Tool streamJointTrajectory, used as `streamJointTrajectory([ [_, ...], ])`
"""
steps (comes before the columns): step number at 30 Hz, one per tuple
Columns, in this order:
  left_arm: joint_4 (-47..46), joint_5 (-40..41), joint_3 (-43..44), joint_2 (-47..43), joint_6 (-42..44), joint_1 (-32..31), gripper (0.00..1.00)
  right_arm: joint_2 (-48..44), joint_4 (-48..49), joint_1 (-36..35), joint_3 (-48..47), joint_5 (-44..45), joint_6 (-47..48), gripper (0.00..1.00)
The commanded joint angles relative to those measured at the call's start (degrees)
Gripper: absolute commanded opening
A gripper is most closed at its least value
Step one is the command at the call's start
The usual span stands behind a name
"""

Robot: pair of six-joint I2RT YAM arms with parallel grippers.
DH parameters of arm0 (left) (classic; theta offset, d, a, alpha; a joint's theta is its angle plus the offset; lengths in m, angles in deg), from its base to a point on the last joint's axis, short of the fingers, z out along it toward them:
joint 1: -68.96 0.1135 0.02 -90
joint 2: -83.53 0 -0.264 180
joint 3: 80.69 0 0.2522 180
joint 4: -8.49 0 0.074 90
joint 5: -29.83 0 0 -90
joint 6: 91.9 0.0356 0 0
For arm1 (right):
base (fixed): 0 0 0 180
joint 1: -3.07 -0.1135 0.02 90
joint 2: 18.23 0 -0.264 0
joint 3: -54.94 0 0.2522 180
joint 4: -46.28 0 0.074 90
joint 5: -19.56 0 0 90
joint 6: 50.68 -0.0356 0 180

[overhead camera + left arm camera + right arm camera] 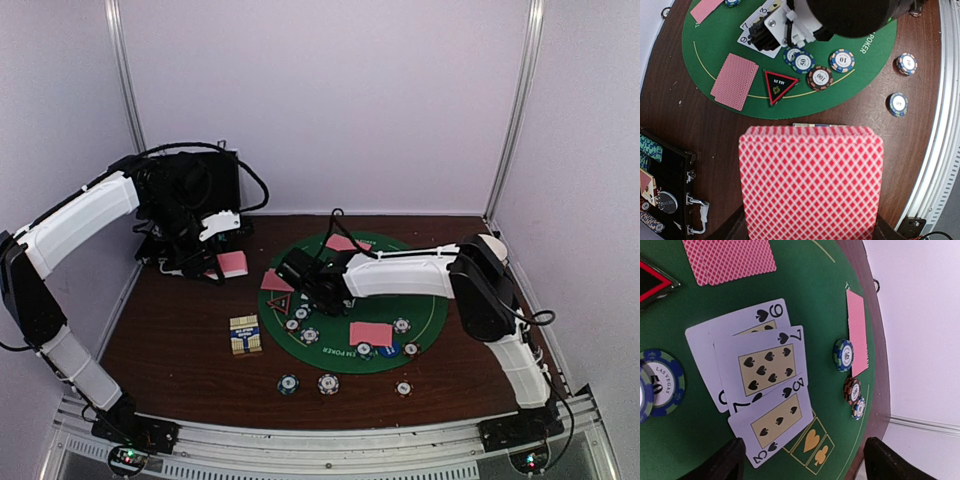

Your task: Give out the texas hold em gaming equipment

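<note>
Hovering over the green mat (425, 300) on the desk (180, 345), the right gripper (300, 278) sits mid-scene in top view. The left gripper (215, 266), far left, is clamped on a pink-backed card stack (233, 263).

Left wrist: stack fills foreground; face-up spades fan (756, 36) well beyond, nearer the right arm.

Right wrist: jaws wide apart, empty. Fan lies just ahead, lowest card reaching btwn fingers (732, 462), long axes approx. along the finger line.

High rear overview, two close downward wrist views (green mat (425, 308) in all)
</note>
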Motion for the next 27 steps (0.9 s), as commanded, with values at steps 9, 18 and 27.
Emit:
streamJointTrajectory([
  [9,0.16,-1.95,1.63,-1.01,0.54,0.33,0.0,-11.92,-6.69,3.19,-4.66,-0.49,-21.18,1.0],
  [18,0.16,-1.52,2.36,-0.84,0.42,0.33,0.0,-25.16,1.78,12.74,4.62,-38.17,-44.84,0.99],
  [27,-0.56,-1.51,2.1,-0.68,0.2,0.33,0.0,-22.51,14.52,14.51,7.84,-77.37,-63.42,1.0],
])
